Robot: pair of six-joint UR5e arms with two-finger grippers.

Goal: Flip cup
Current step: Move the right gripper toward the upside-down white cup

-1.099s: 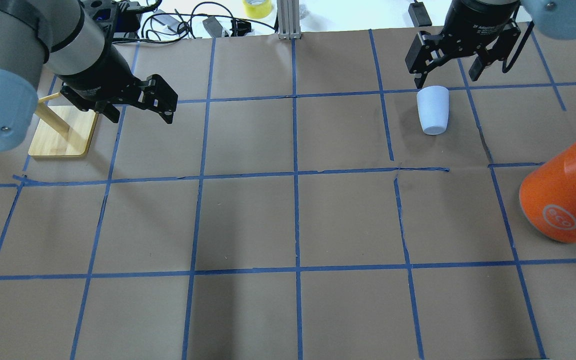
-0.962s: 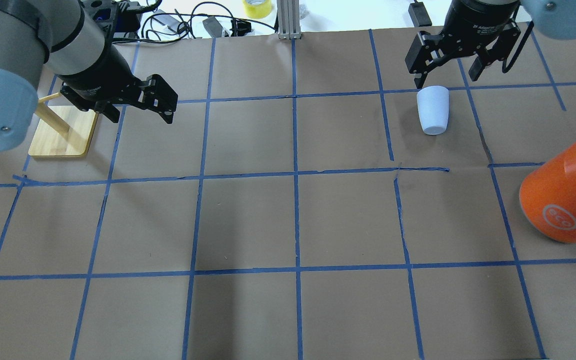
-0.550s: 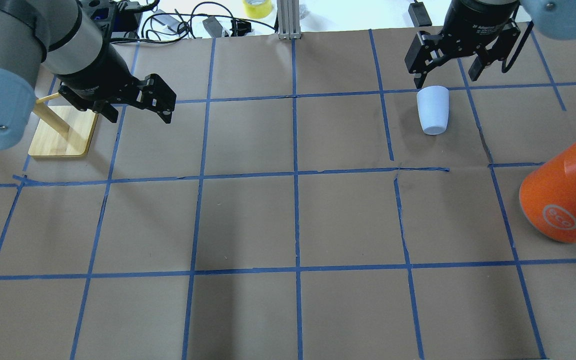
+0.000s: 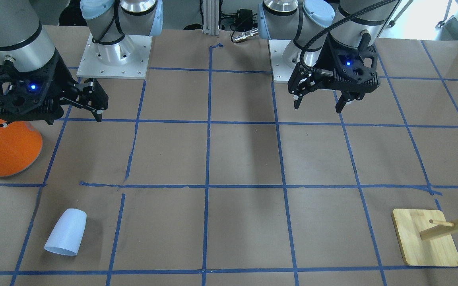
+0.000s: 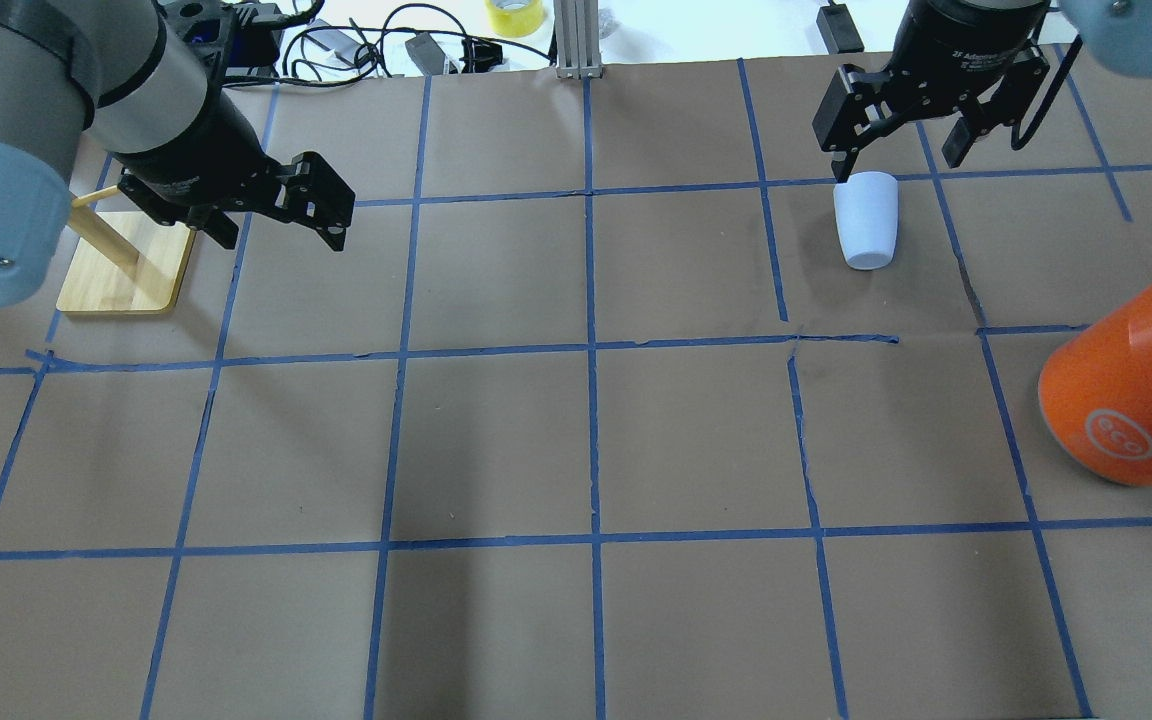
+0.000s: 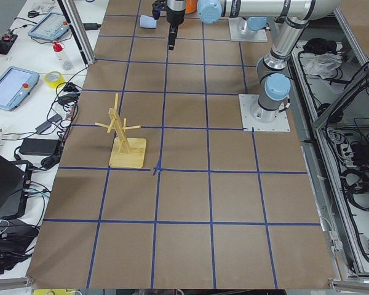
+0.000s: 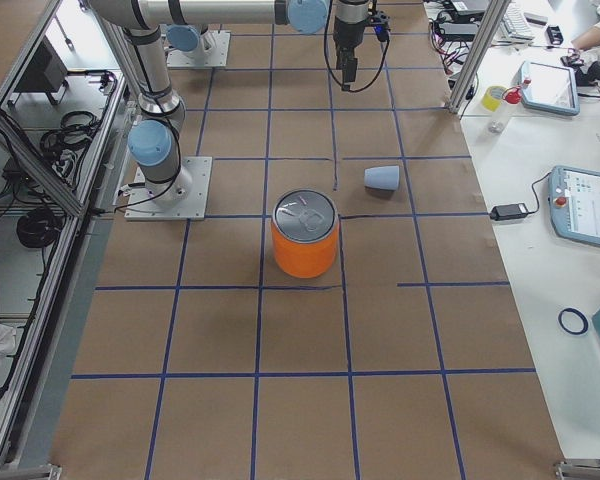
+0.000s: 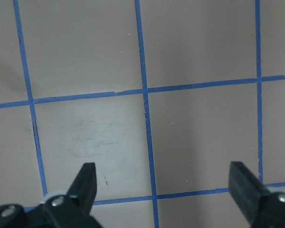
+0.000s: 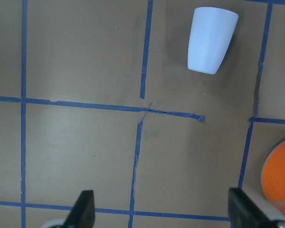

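The pale blue-white cup (image 5: 866, 220) lies on its side on the brown paper, rim pointing away from the robot. It also shows in the front view (image 4: 66, 232), the right side view (image 7: 383, 178) and the right wrist view (image 9: 211, 39). My right gripper (image 5: 898, 165) is open and empty, held above the table and apart from the cup; the wrist view (image 9: 161, 194) shows its jaws wide apart. My left gripper (image 5: 281, 238) is open and empty over bare paper at the far left, as the left wrist view (image 8: 162, 166) shows.
A large orange can (image 5: 1126, 400) with a silver top stands at the right edge, nearer the robot than the cup. A wooden peg stand (image 5: 126, 265) sits at the left beside my left gripper. Cables and a yellow tape roll (image 5: 514, 15) lie beyond the far edge.
My right gripper has risen slightly. The left gripper has barely moved. The cup has not moved.
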